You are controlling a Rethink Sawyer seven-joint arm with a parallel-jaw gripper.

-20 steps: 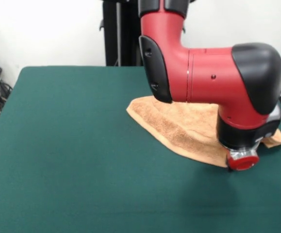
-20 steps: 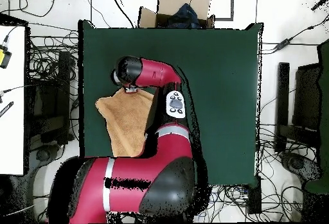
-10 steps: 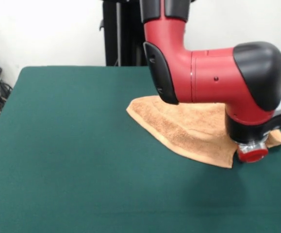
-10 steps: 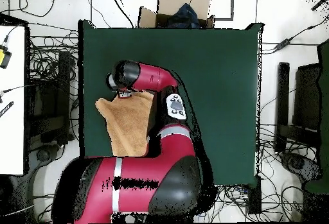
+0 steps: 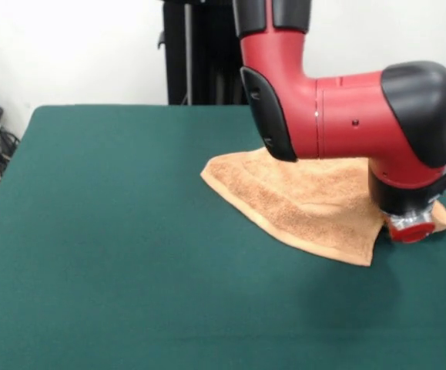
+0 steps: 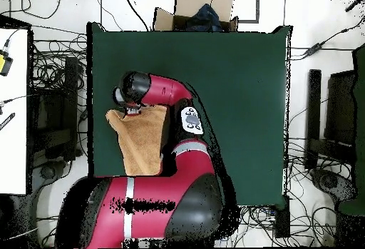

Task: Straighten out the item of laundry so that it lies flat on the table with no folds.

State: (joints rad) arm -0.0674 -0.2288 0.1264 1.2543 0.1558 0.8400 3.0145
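The claw has slid toward 3 o'clock, while the towel corner has stayed in place on the table. Whether it pinches cloth cannot be told. A fold likely remains.

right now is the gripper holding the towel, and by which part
It cannot be told. The gripper sits low at the towel's corner by the table edge, but the arm hides any grip.

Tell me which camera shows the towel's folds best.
The front view: the towel fills more of the picture, with its nap and hemmed near edge visible. The overhead view gives its outline at the table's edge, partly under the arm.
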